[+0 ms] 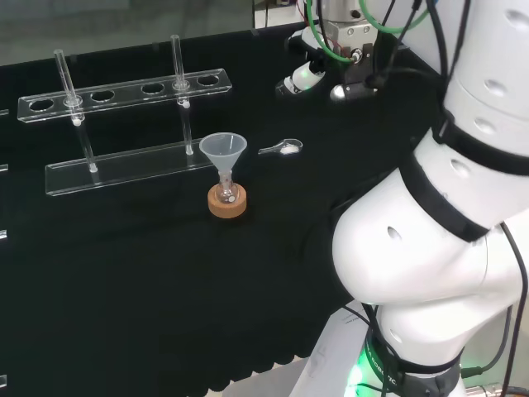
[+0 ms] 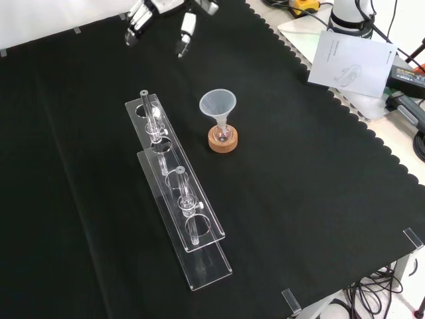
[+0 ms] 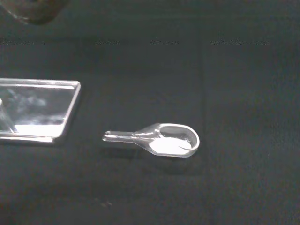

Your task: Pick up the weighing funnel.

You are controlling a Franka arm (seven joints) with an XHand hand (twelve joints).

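Front view: hand is hovering, fingers spread, holding nothing | weighing funnel is lying on the cloth, well apart from it | step: reaching, probably | next: lowering over it, pinching.

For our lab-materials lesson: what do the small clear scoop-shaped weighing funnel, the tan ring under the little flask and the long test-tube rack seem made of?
Small clear scoop-shaped weighing funnel: glass or clear plastic, glossy; black cloth shows through, bright glints.
Tan ring: likely cork; matt light brown, no shine.
Long test-tube rack: probably clear acrylic, polished; flat see-through plates with bright edges.
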